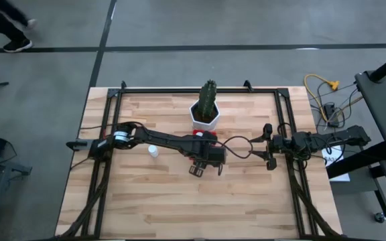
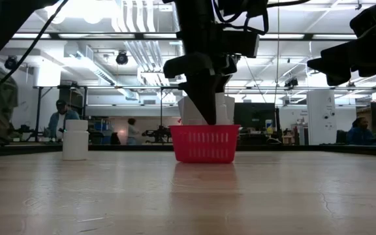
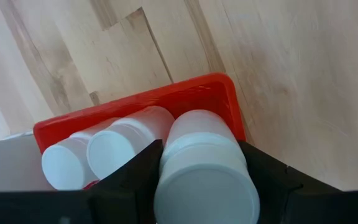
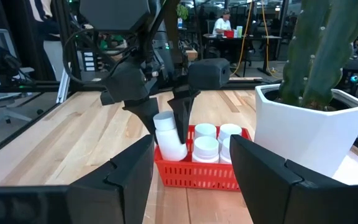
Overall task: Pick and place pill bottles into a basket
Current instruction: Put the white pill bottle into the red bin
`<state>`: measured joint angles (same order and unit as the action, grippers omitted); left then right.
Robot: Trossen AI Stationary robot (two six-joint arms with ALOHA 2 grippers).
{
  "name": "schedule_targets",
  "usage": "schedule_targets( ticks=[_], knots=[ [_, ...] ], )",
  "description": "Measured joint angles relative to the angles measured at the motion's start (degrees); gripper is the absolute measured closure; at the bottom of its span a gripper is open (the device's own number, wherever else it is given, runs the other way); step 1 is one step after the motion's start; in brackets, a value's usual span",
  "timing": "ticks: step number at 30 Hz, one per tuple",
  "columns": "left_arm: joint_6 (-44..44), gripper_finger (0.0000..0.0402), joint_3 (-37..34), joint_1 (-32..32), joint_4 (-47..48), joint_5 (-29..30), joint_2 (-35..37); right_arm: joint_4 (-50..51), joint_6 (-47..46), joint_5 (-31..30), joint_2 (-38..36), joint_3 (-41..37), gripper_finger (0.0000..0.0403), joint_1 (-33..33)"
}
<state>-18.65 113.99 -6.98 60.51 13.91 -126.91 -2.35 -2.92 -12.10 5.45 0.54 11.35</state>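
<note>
From above, my left gripper [image 1: 205, 163] is over the middle of the table [image 1: 146, 207], just in front of the white pot with the cactus [image 1: 206, 107]. It hides most of the red basket [image 1: 203, 134]. One pill bottle [image 1: 153, 152] stands alone on the wood, beside my left arm. My right gripper [image 1: 268, 146] waits near the right edge of the table.

From table height, the lone bottle [image 2: 76, 139] stands upright, well apart from the basket [image 2: 204, 143]. My left gripper [image 2: 204, 98] comes down into the basket from above.

In my left wrist view, my fingers [image 3: 135, 177] are closed on a bottle [image 3: 204, 177], one on each side of it, and it is over the basket [image 3: 216, 93]. Two of the four other bottles already inside are in view.

In my right wrist view, my right fingers [image 4: 272, 180] stand open with nothing between them. I see the held bottle [image 4: 169, 138] tilted at the basket's end and four caps in the basket [image 4: 197, 171]. I judge the task mostly done: this bottle must be released, and the lone one must be collected.
</note>
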Motion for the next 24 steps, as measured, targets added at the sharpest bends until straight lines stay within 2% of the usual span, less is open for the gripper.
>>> schedule_targets(
  ticks=[20,24],
  knots=[
    [-0.2,0.0243,0.0,0.0,-2.6,-0.2,0.0,0.0,-0.1,0.0,0.0,0.0,0.0202,0.0],
    [-0.2,0.0216,0.0,0.0,-2.6,-0.2,0.0,0.0,-0.1,0.0,0.0,0.0,0.0202,0.0]
  ],
)
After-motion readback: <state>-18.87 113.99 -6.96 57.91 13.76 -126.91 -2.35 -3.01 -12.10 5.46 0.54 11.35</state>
